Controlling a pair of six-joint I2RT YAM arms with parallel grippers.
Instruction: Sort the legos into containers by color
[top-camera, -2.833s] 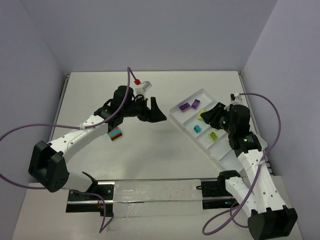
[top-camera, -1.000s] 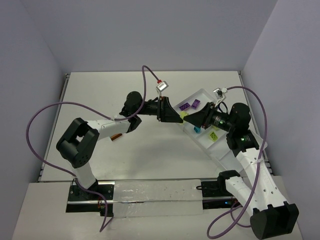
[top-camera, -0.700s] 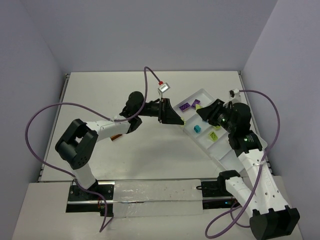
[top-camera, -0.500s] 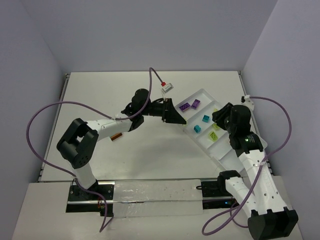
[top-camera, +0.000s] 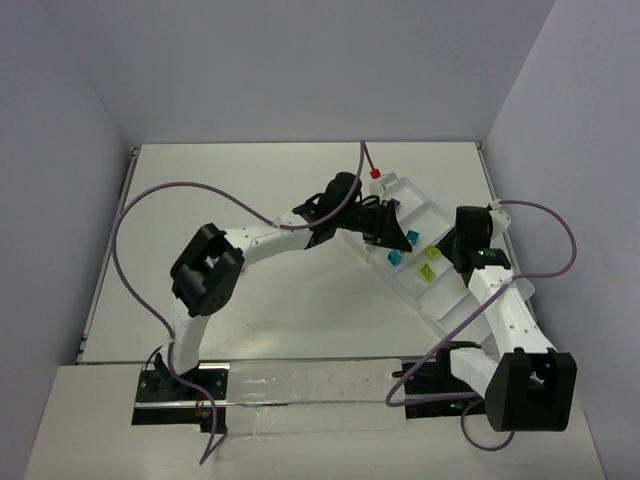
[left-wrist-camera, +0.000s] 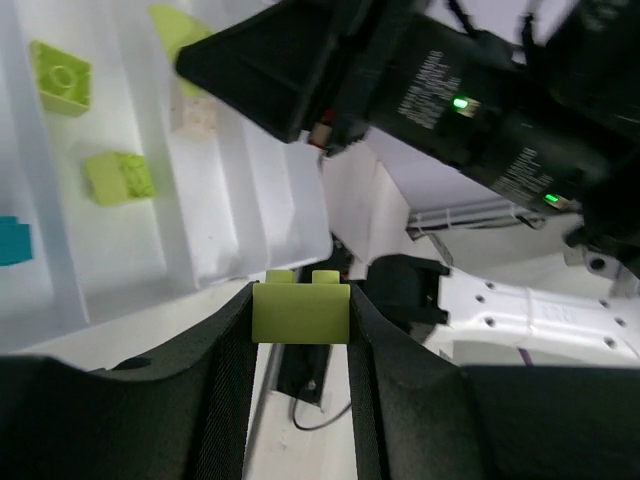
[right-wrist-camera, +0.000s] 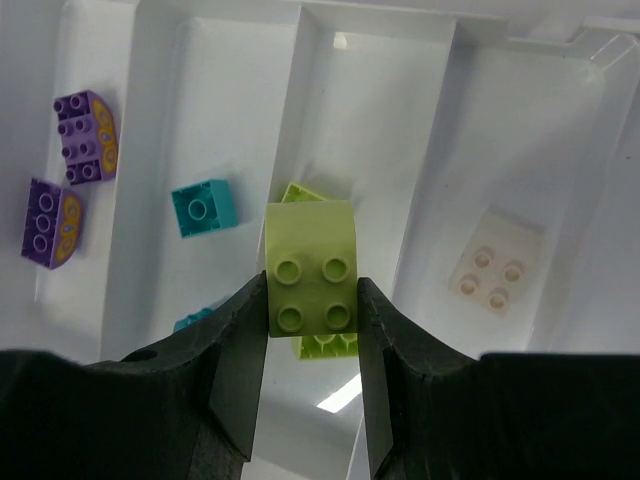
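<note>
My left gripper (left-wrist-camera: 300, 300) is shut on a lime green lego (left-wrist-camera: 300, 312) and hangs over the far end of the white tray (top-camera: 470, 300); it also shows in the top view (top-camera: 385, 225). My right gripper (right-wrist-camera: 311, 290) is shut on a second lime green lego (right-wrist-camera: 311, 270) above the tray's lime compartment, and shows in the top view (top-camera: 450, 245). In the tray lie two purple legos (right-wrist-camera: 85, 135), two teal ones (right-wrist-camera: 203, 207), lime ones (right-wrist-camera: 330, 345) and a cream one (right-wrist-camera: 490, 270). The two grippers are close together.
The right gripper's black body (left-wrist-camera: 400, 70) fills the upper part of the left wrist view. Purple cables (top-camera: 150, 200) loop over the left of the table (top-camera: 200, 180). Grey walls stand close on three sides.
My left arm has reached right, bringing its gripper over the tray's far end. My right gripper has drawn back to the right and turned down over the tray.
</note>
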